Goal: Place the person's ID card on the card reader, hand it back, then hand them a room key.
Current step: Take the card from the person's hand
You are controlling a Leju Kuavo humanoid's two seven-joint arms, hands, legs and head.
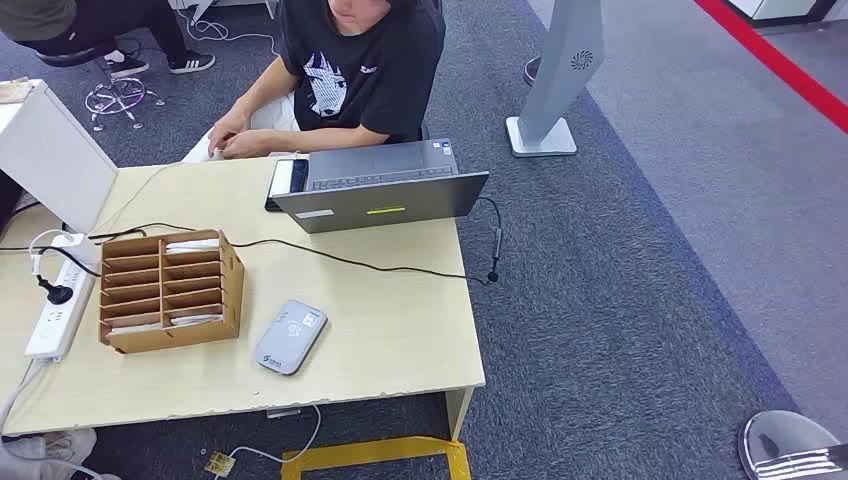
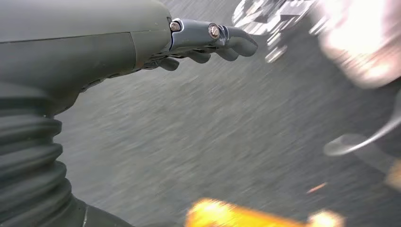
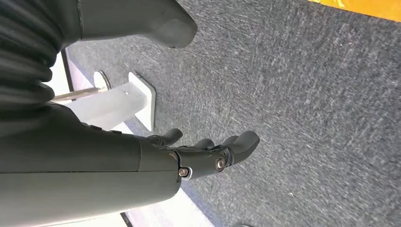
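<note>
Grey carpet (image 1: pixel 620 260) runs all round the light wood table (image 1: pixel 400 340) in my head view, w/ a red stripe (image 1: pixel 775 60) across the far right corner. Going left to right on the table: a white panel (image 1: pixel 50 155) stands at the far left edge, a white power strip (image 1: pixel 58 300) lies below it w/ a black plug in it, then a brown cardboard sorter (image 1: pixel 170 290) w/ slots, white cards (image 1: pixel 192 243) showing in a few of them; I take those for room keys but can't confirm. Just right of the sorter, apart from it, lies the grey card reader (image 1: pixel 290 337), flat, nothing on top of it. A black cable (image 1: pixel 350 262) crosses the table behind both. Further back sits a grey laptop (image 1: pixel 385 185), a dark phone-like slab (image 1: pixel 288 180) touching its left side. A person in a black tee (image 1: pixel 365 70) sits behind the table, both hands (image 1: pixel 232 135) together at the far edge. I can't see the ID card in any view. Right of the table a white floor stand (image 1: pixel 555 80) is on the carpet.

Left wrist view is blurred: left hand (image 2: pixel 208 42) hangs over carpet, fingers (image 2: pixel 227 49) slightly curled, apart, holding nothing. Right wrist view: right hand (image 3: pixel 208 151) also over carpet, thumb well apart from the loosely bent fingers (image 3: pixel 243 142), nothing in it.
</note>
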